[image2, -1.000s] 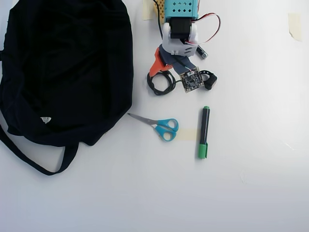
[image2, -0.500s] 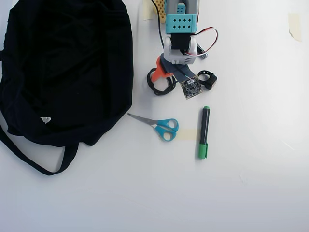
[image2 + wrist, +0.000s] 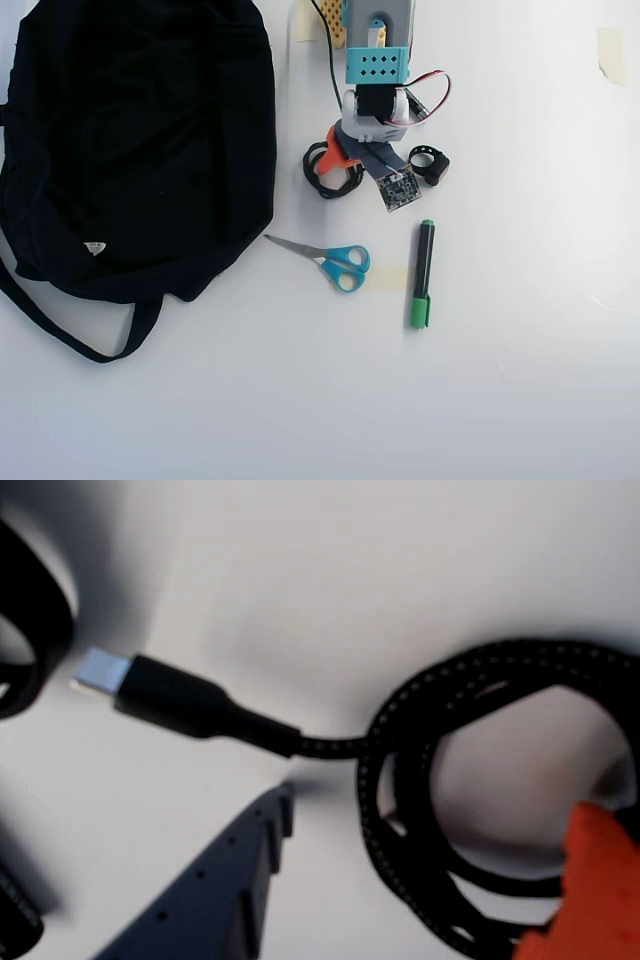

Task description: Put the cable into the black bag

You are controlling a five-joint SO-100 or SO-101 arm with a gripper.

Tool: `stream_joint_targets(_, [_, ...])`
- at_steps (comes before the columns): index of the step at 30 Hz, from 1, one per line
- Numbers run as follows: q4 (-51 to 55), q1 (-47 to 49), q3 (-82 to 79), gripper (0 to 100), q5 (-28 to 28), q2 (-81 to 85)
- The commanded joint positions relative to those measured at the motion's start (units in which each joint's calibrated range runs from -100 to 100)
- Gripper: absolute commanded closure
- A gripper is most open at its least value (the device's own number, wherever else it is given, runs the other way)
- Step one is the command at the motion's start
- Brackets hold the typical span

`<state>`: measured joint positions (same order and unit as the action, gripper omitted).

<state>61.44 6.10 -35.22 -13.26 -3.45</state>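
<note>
The cable (image 3: 372,780) is a braided black loop with a straight plug end pointing left in the wrist view. It lies on the white table just right of the black bag (image 3: 140,150) in the overhead view, where the cable (image 3: 322,180) shows under the arm. My gripper (image 3: 435,810) is open and low over it. The dark finger (image 3: 230,880) stands outside the loop's left arc and the orange finger (image 3: 590,880) inside the loop, so that arc lies between them, untouched as far as I can tell. From above, the gripper (image 3: 352,165) partly hides the loop.
A small thick black ring strap (image 3: 430,162) sits just right of the gripper, also at the wrist view's left edge as the strap (image 3: 40,610). Blue-handled scissors (image 3: 335,258) and a green marker (image 3: 422,273) lie nearer the front. Tape scraps (image 3: 610,50) mark the table.
The arm has reached forward and dropped lower over the cable, and the orange finger now sits inside the loop. The cable, bag and other things have not moved.
</note>
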Motion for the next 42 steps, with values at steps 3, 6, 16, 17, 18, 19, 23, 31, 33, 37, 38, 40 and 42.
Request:
stream_joint_targets(3, [-0.72,0.41,0.18,76,0.2,-0.62])
stream_joint_targets(6, [-0.72,0.41,0.18,82,0.2,-0.62])
stream_joint_targets(16, [-0.72,0.41,0.18,94,0.15,-0.62])
stream_joint_targets(17, [-0.72,0.33,0.18,95,0.1,-0.62])
stream_joint_targets(18, [-0.72,0.33,0.18,96,0.1,-0.62])
stream_joint_targets(19, [-0.72,0.33,0.18,97,0.1,-0.62])
stream_joint_targets(23, [-0.72,0.26,0.36,98,-0.01,-0.62])
stream_joint_targets(31, [-0.72,0.33,0.9,98,-0.01,0.62])
stream_joint_targets(33, [-0.72,0.41,0.99,98,-0.06,0.71])
stream_joint_targets(37, [0.14,0.48,2.79,98,-0.06,0.71])
stream_joint_targets(38, [0.23,0.48,3.05,98,-0.06,0.79])
stream_joint_targets(40, [0.23,0.48,3.68,98,-0.06,0.79])
stream_joint_targets(42, [0.23,0.56,4.22,98,-0.06,0.87])
